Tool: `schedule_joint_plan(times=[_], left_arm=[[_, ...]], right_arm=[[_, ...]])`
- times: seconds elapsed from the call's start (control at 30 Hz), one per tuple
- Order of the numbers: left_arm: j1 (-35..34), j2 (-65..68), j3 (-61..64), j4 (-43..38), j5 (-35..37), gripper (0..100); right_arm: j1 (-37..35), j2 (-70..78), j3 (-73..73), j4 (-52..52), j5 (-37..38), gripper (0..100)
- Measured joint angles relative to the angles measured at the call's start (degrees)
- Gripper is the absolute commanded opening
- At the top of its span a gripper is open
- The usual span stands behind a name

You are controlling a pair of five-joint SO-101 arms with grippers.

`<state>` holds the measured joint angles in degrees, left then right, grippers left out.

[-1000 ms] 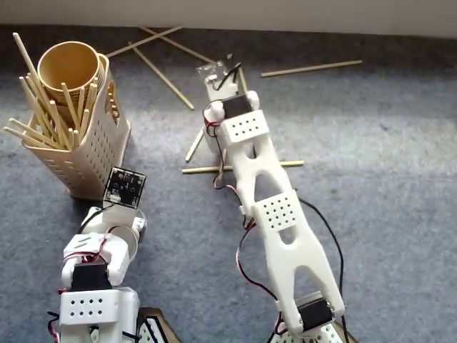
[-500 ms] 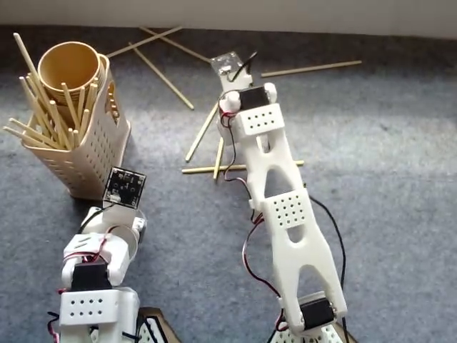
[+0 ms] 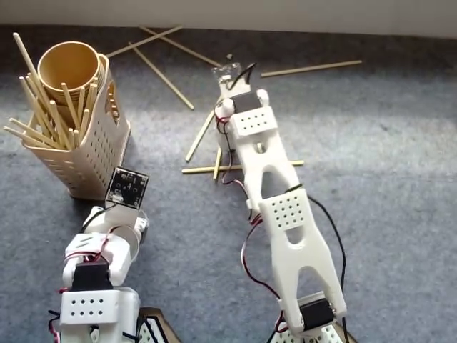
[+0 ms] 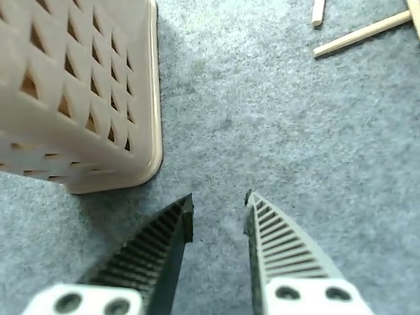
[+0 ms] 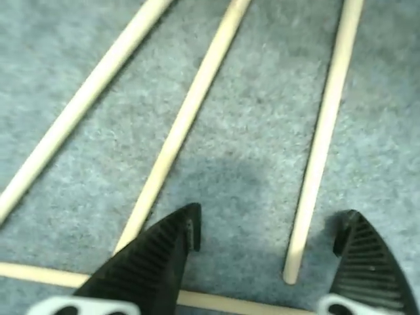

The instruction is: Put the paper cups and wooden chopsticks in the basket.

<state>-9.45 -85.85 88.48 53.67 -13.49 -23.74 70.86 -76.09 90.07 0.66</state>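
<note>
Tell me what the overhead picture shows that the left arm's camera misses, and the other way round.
Overhead adds the paper cup standing in the basket among upright chopsticks, and the right arm stretched out. The left wrist camera adds its open pincer, ribbed inside, above the carpet beside the basket. Both show the basket's holed wall, the grey carpet and a loose chopstick.

Basket [image 3: 93, 153]: 1. Loose chopsticks [image 3: 243, 168] on carpet [image 3: 385, 143]: 7 visible. Bundled chopsticks [image 3: 44, 114] in basket: roughly a dozen. Paper cups [image 3: 68, 66]: nested, number unclear. Arms [image 3: 285, 214]: 2.
</note>
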Motion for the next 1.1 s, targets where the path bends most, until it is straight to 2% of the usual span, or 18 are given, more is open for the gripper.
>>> schedule_joint_plan(times=[0.53, 0.77, 0.9, 0.97, 1.1], left_arm=[[0.26, 0.00, 0.00, 0.00, 0.00, 16], [0.26, 0.00, 0.00, 0.00, 0.00, 16], [-0.70, 0.00, -0.26, 0.00, -0.09, 16], [-2.37, 0.00, -1.76, 0.00, 0.00, 16], [-2.37, 0.00, -7.12, 2.99, 0.00, 16]], right_arm=[[-7.56, 0.00, -1.14, -0.09, 0.00, 33.1], [-8.79, 0.09, -15.74, 8.88, 0.00, 33.1], [-7.65, -2.46, -17.85, 10.02, 0.00, 33.0], [-6.24, -6.15, -17.85, 10.11, 0.00, 28.9], [-3.25, -18.64, -16.00, 10.11, 0.00, 10.8]])
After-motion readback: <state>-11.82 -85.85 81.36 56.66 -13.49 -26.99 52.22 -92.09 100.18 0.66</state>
